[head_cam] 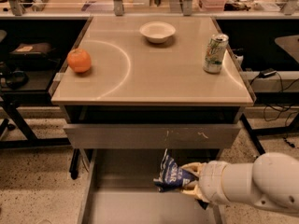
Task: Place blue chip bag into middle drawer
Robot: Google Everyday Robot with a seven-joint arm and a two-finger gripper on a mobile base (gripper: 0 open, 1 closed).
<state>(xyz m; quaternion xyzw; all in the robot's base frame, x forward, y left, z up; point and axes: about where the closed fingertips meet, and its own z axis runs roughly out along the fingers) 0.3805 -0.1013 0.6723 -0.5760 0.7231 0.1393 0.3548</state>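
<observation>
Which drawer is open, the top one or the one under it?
The lower drawer, pulled far out below the scratched front. The claw holds the bag over it.

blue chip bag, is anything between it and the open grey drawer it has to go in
Nothing visible does. The gripper, low on the right, is shut on the crinkled dark-blue foil chip bag, which hangs over the pulled-out wide shallow grey metal drawer. The drawer floor in view under it is bare.

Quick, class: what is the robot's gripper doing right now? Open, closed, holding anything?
Gripper: shut on the blue chip bag, over the right rear of the open middle drawer.
</observation>
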